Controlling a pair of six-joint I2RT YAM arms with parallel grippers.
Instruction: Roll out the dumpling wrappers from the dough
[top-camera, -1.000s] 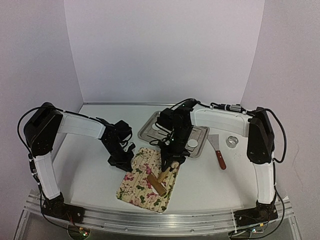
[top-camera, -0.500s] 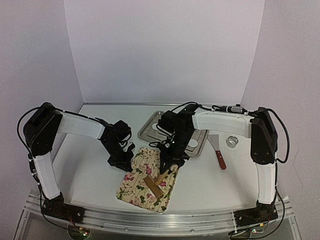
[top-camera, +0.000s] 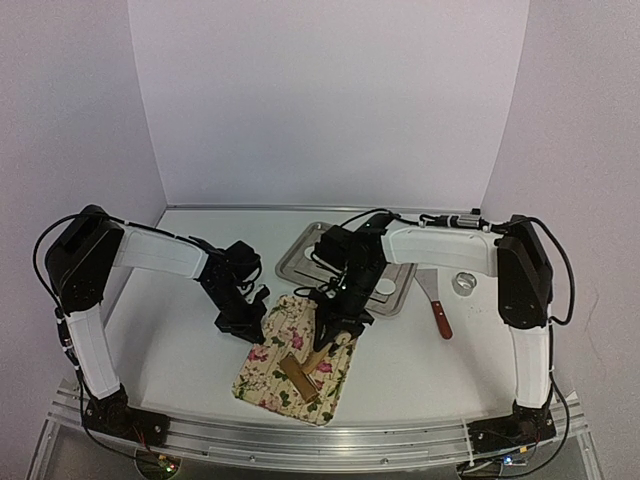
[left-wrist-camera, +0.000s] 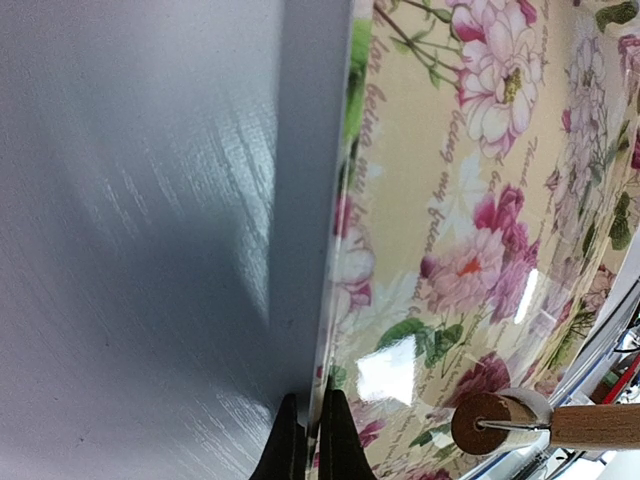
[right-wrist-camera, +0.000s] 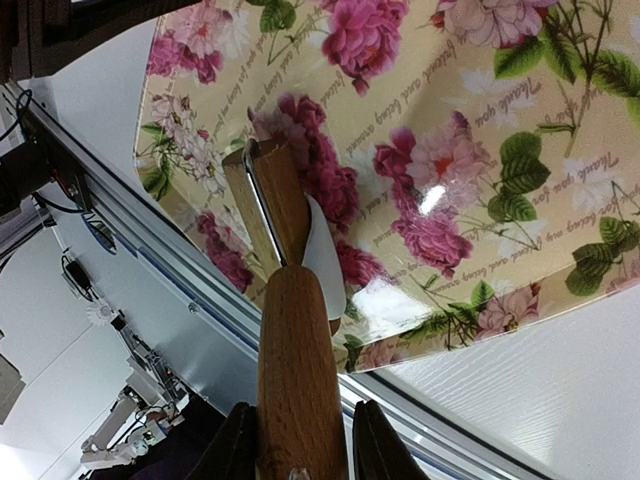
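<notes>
The floral mat (top-camera: 262, 385) lies slantwise in the lower middle of the top view. Its bottom edge is close to the near edge of the table (top-camera: 170, 300), and its top corner is just beside the lower rim of the metal tray (top-camera: 296, 255); whether they touch cannot be told. Bare table opens to the left of the mat under the left arm. There is also bare table on the right, between the mat and the scraper (top-camera: 436, 302), with the ring cutter (top-camera: 464, 283) beyond it. The left gripper (left-wrist-camera: 312, 440) sits at the mat's left edge, its fingers pinched on that edge. The right gripper (right-wrist-camera: 300, 440) is clamped on the wooden handle of the roller (top-camera: 300, 375). The roller's long axis runs from the claw down toward the lower left of the top view, and its short head lies crosswise on the mat. In the right wrist view a white patch shows beside the head; whether it is dough or part of the tool is unclear. One dumpling wrapper (top-camera: 385, 288) lies flat on the right part of the tray, just beside the right arm. It is round, with no long axis.
</notes>
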